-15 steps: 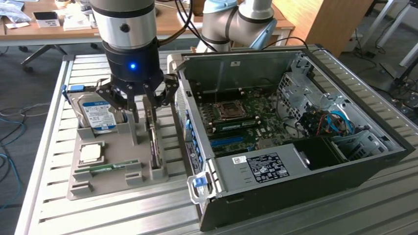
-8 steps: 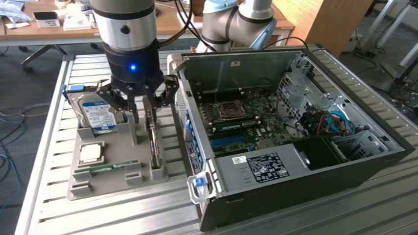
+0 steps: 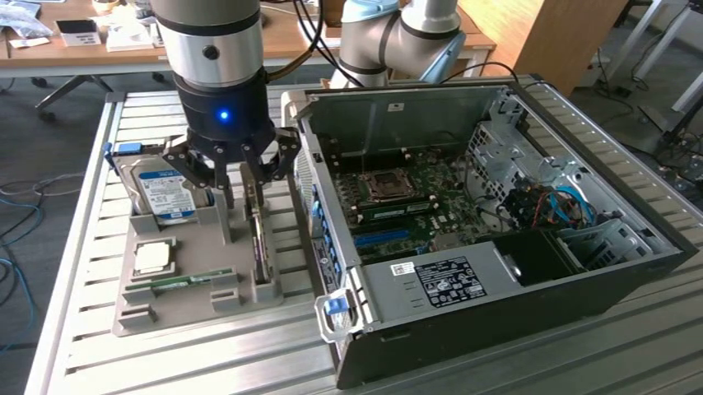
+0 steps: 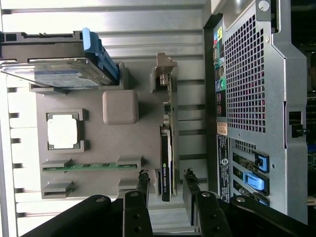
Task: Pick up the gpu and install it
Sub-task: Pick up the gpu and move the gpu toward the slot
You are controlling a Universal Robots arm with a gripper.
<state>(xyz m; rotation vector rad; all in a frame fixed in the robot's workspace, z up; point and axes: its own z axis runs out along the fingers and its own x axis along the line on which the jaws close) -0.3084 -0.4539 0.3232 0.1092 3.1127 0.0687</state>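
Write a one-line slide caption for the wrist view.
Open gripper straddles the gpu, standing on edge in the grey tray beside the computer case.

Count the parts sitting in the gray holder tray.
4: hard drive at the far end in the exterior view, CPU next, memory stick nearest, gpu on edge beside the case, straddled by the open gripper. None apparently hidden.

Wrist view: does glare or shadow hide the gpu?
Wrist view: glare whitens the table slats and the processor, but the gpu shows unshadowed inside the open gripper. Exterior view: even light, only the lower bay of the case falls dark.
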